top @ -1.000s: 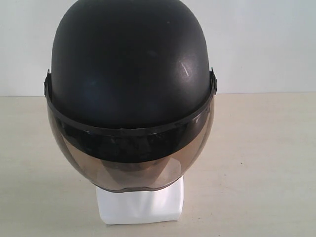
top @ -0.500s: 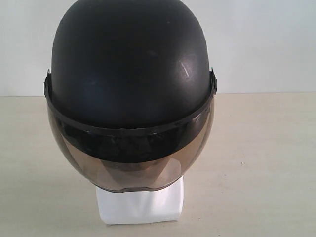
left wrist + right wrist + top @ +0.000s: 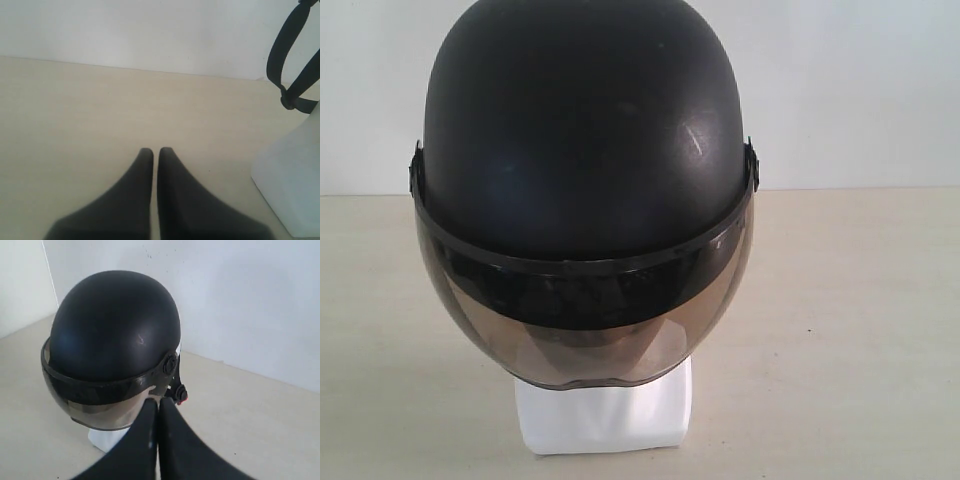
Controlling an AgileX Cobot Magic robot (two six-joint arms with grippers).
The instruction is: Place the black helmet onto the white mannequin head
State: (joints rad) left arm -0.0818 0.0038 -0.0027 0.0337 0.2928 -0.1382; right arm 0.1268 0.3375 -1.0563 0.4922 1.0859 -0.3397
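Matte black helmet (image 3: 585,130) sits on the white mannequin head (image 3: 605,418), smoky visor (image 3: 585,335) down over the face, at the middle of the pale tabletop (image 3: 850,330). Both the left end effector (image 3: 151,151), near the head's base (image 3: 290,190), and the right end effector (image 3: 155,402) are clenched, holding nothing.

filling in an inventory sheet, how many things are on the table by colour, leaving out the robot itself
black: 1, the black helmet
white: 1, the white mannequin head, wearing the helmet
total: 2
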